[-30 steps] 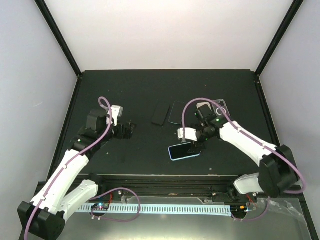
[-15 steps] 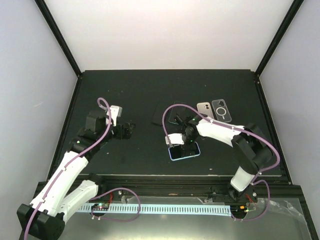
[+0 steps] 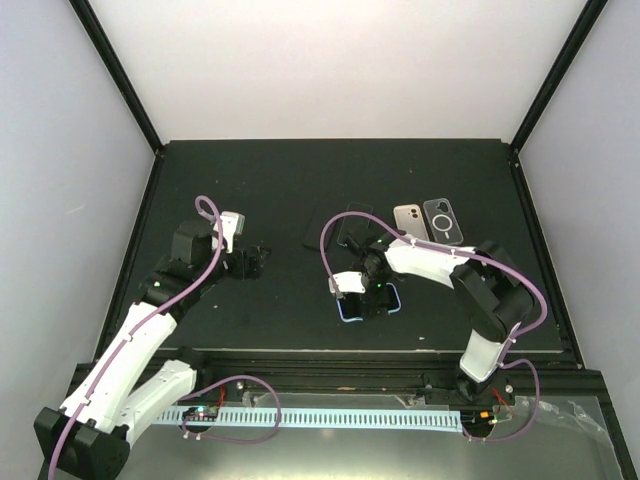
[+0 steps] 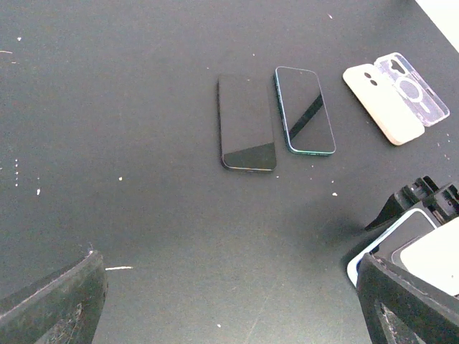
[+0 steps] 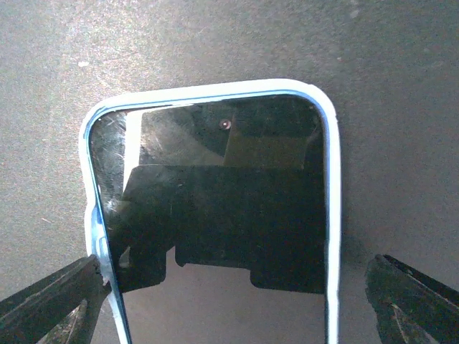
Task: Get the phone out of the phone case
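Left side: the left arm (image 3: 130,340) rises from its base at the near left corner, its white links leaning up and to the right. The left wrist (image 3: 190,247) is bent so that the left gripper (image 3: 256,262) points to the right, held low and roughly level. Its fingers (image 4: 50,301) stand spread wide.

Right side: the right arm (image 3: 430,262) is sharply folded. Its upper link stands up from the near right base to an elbow, and the forearm reaches leftward toward the centre. The right wrist (image 3: 378,262) is turned down, with the right gripper (image 3: 372,300) pointing steeply downward. Its fingers (image 5: 416,304) sit in the lower corners of the wrist view, wide apart.

The two grippers are well apart.
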